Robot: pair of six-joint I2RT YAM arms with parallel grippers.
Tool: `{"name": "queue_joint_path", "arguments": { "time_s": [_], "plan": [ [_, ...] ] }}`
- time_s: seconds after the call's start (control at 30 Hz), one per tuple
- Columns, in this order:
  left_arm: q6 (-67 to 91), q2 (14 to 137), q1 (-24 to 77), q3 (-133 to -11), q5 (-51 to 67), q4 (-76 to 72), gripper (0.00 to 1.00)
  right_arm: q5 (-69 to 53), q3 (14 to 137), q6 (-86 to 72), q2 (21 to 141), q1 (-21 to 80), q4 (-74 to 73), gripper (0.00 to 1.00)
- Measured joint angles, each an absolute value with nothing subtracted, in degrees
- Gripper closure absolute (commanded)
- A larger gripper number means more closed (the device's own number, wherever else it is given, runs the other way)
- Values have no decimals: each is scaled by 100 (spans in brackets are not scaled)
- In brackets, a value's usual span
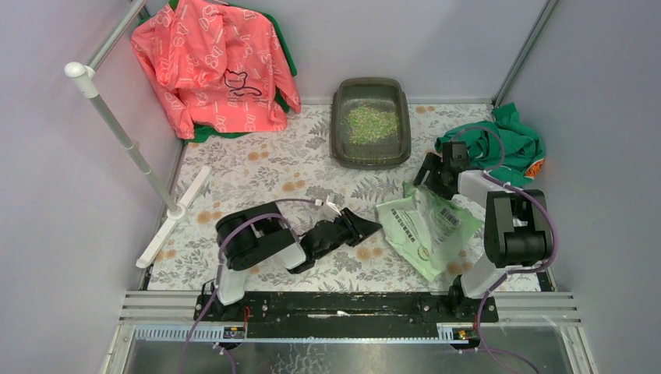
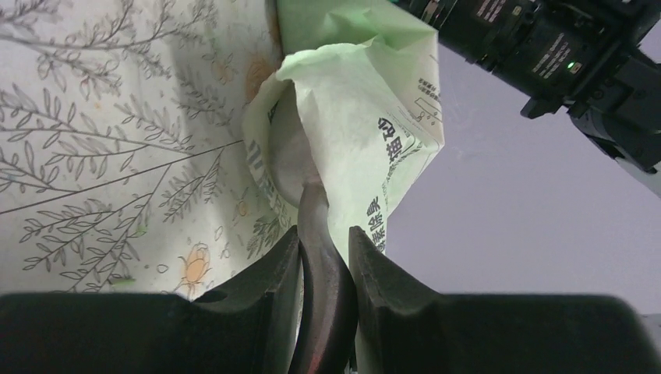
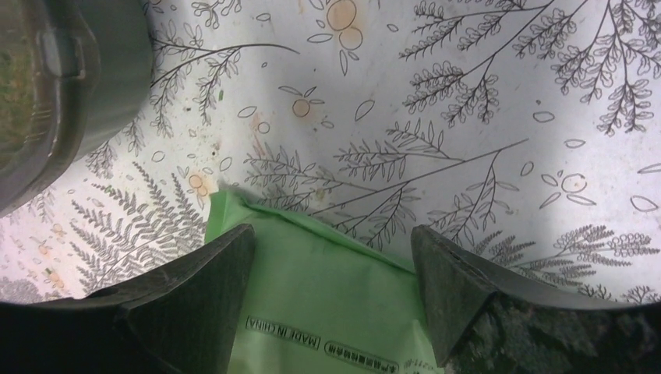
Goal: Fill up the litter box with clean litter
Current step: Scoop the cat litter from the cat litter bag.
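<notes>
The litter box (image 1: 341, 148) stands at the back centre, with clean litter (image 1: 372, 123) heaped inside; its rim also shows in the right wrist view (image 3: 54, 101). A light green printed bag (image 1: 425, 226) lies flat in front of it. My left gripper (image 1: 371, 227) is shut on the dark handle of a scoop (image 2: 321, 273), whose grey bowl (image 2: 285, 156) reaches into the bag's open mouth (image 2: 366, 117). My right gripper (image 1: 425, 173) is open and empty, its jaws straddling the bag's far corner (image 3: 327, 288) just above it.
A pink jacket (image 1: 214, 62) hangs at the back left. A green garment (image 1: 507, 140) lies at the right by the right arm. A white pole (image 1: 125, 132) on a white base (image 1: 171, 218) stands at the left. Grey walls enclose the floral mat.
</notes>
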State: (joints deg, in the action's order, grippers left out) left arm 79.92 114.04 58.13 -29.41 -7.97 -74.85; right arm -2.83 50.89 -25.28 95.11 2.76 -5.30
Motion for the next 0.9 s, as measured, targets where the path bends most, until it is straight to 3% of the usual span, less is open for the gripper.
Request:
{"name": "queue_joint_path", "arguments": {
  "time_s": [0.27, 0.57, 0.7, 0.9],
  "plan": [
    [7669, 10523, 5732, -2709, -1092, -6755, 100, -314, 5083, -2574, 8965, 287, -998, 17],
    [7550, 10486, 5271, -2648, -875, -6589, 100, -226, 5118, -2530, 8864, -128, -1229, 17],
    [7533, 10527, 5002, -2681, -521, -6532, 100, -58, 5116, -2508, 9032, -331, -1238, 17],
    [7004, 10523, 4648, -3675, 423, -5186, 100, 75, 5116, -2502, 9308, -355, -1140, 17]
  ]
}}
